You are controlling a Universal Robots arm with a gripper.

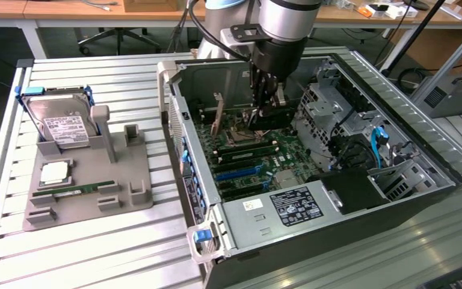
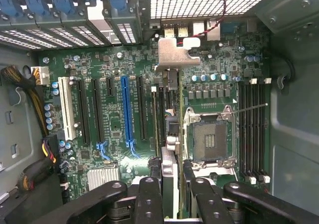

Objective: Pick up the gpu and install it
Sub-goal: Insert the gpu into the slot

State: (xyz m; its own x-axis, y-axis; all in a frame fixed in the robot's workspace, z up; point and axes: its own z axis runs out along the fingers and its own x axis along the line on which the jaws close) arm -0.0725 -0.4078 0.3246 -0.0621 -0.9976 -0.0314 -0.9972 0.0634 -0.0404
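Now the gripper [image 1: 264,107] is deep inside the open computer case [image 1: 423,150], and its fingers [image 2: 149,196] are closed on the gpu [image 2: 167,114], which they hold from above by its upper edge. In the wrist view the card is seen edge-on, as a thin line that runs straight away from the fingers, across the motherboard [image 2: 114,124], to the silver bracket [image 2: 174,55] at its far end, near the rear wall of the case. So the card hangs directly under the gripper, not to any side of it, and its long axis lies parallel to the expansion slots. It stands between the blue slot [image 2: 125,114] and the CPU socket [image 2: 210,140], over one of the dark slots, and the bracket looks close to the rear slot openings. I cannot tell whether its lower edge already sits in the slot or is just above it. Well apart, on the exterior view's left, the grey holder [image 1: 94,180] carries the hard drive [image 1: 67,129].
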